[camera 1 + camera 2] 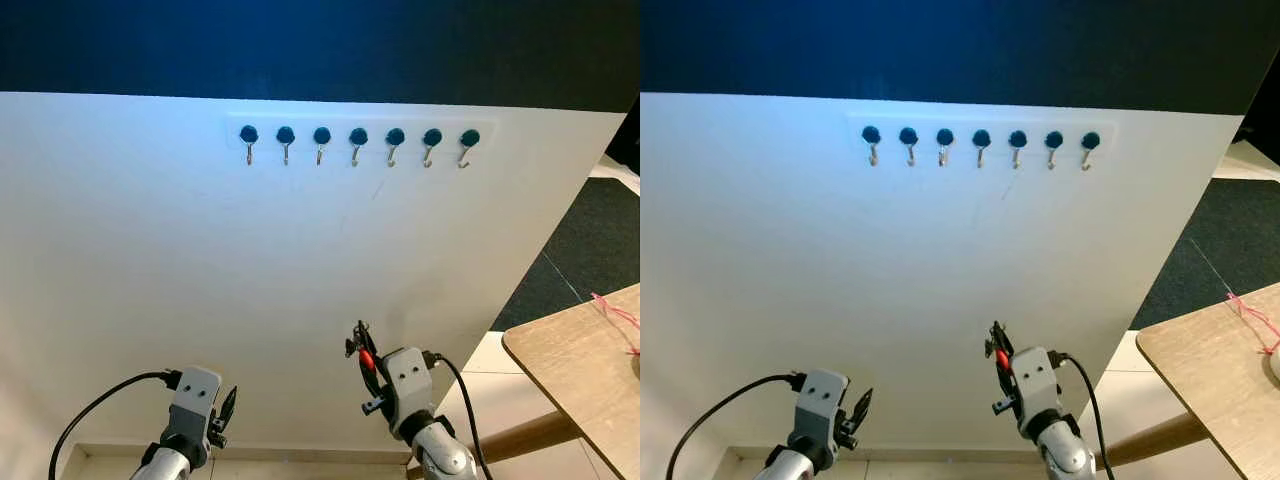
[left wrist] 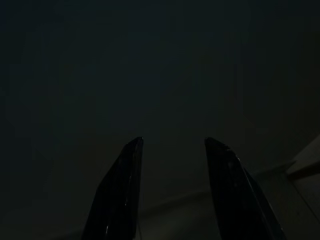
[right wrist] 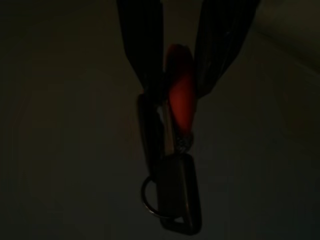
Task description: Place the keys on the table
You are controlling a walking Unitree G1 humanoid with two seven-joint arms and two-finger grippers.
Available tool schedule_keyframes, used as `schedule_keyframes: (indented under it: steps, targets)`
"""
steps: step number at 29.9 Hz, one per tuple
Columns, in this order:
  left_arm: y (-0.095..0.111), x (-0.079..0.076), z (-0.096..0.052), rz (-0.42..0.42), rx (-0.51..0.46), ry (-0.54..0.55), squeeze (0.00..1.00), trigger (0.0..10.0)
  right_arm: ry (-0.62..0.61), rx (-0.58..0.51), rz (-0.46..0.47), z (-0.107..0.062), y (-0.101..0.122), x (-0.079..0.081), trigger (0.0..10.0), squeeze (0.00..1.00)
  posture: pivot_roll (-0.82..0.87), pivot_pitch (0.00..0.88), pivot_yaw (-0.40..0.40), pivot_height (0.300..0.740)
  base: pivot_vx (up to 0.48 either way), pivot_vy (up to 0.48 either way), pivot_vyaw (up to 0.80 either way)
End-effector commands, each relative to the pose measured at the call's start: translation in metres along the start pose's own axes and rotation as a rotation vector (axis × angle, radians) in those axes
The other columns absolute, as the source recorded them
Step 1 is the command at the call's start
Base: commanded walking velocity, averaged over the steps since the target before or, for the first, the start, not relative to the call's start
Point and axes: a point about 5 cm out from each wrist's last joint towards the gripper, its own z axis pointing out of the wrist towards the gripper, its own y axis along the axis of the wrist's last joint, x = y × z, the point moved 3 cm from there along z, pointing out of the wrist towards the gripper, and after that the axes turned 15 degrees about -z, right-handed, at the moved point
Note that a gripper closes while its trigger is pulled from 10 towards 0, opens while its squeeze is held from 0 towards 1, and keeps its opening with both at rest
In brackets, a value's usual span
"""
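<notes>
Right wrist view, dark: right gripper [image 3: 172, 82] clamped on the keys [image 3: 172, 190], red tag pinched between the fingers, ring and metal fob showing beyond the tips. Head views: same bunch a small red-black cluster at lower centre, held up against the white wall [image 1: 200, 280], below the hook rack [image 1: 358, 137]. Table [image 1: 585, 365] at lower right, well apart. Left gripper [image 2: 172, 190] low at lower left, fingers apart, nothing held.
</notes>
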Motion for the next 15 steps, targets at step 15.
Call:
schedule_keyframes:
  steps: [15]
  targets:
    - [-0.003, -0.006, 0.002, -0.024, -0.012, -0.010, 0.00, 10.0, 0.062, -0.194, -0.374, 0.011, 0.033, 0.003, 10.0, 0.00, 0.07, 0.000, -0.026, 0.740, 0.000, 0.000, 0.00]
